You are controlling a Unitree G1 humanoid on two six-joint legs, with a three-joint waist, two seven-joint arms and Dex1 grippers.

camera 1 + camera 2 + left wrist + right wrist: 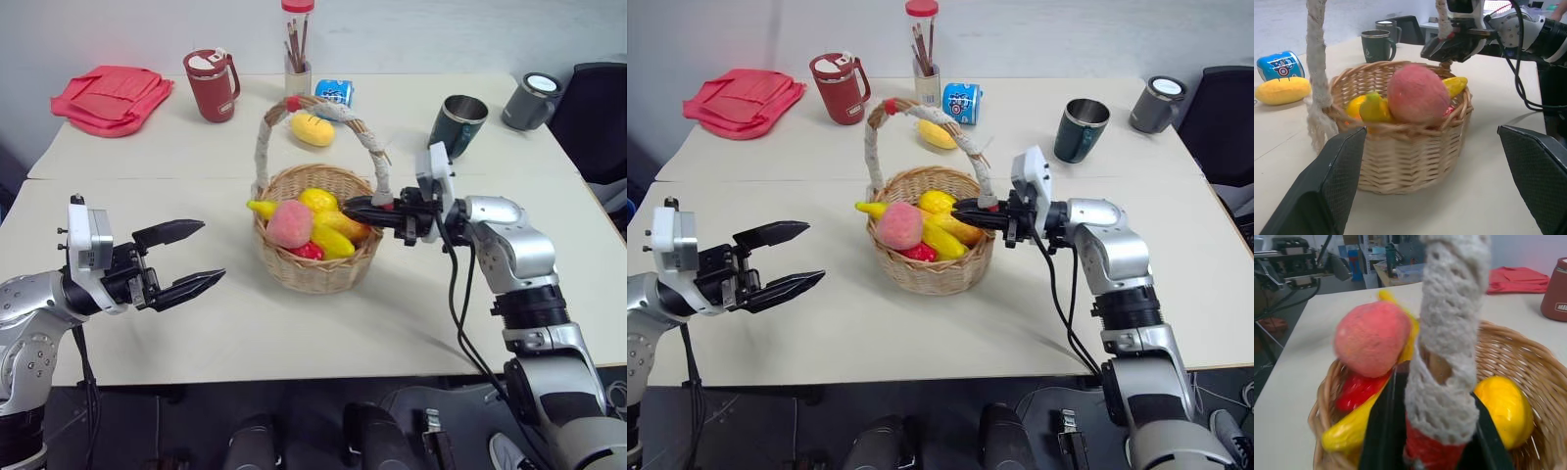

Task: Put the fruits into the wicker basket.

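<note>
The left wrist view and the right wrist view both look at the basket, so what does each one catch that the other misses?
Left wrist view alone: the blue can, the yellow fruit lying on the table, two dark mugs, and the right gripper seen from outside at the far rim.

Right wrist view alone: the folded red cloth and its fingers shut on the handle's base.

Both: the wicker basket, its cloth-wrapped handle, the peach and yellow fruits inside.
</note>
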